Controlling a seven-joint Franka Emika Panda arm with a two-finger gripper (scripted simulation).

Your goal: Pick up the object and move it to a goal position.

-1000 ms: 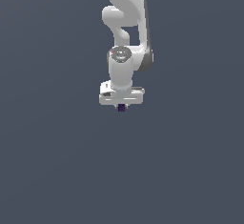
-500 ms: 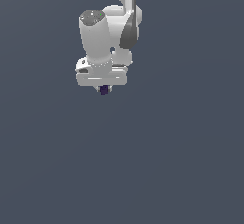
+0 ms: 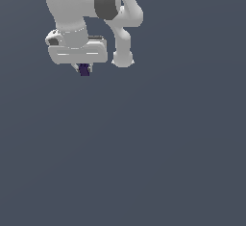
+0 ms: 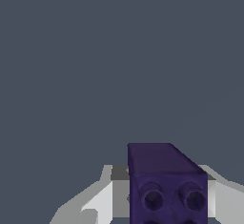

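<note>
Block (image 3: pixel 84 69) clenched in tool (image 3: pixel 83 69), plain dark grey surround (image 3: pixel 168 148) everywhere.

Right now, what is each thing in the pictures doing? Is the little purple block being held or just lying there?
Purple block: held between the jaws, lifted, not lying on anything, with two round holes in the face toward the wrist camera.
Gripper: shut on the purple block, pointing down.
Robot arm: bent over at the top of the exterior view, carrying the gripper.
</note>
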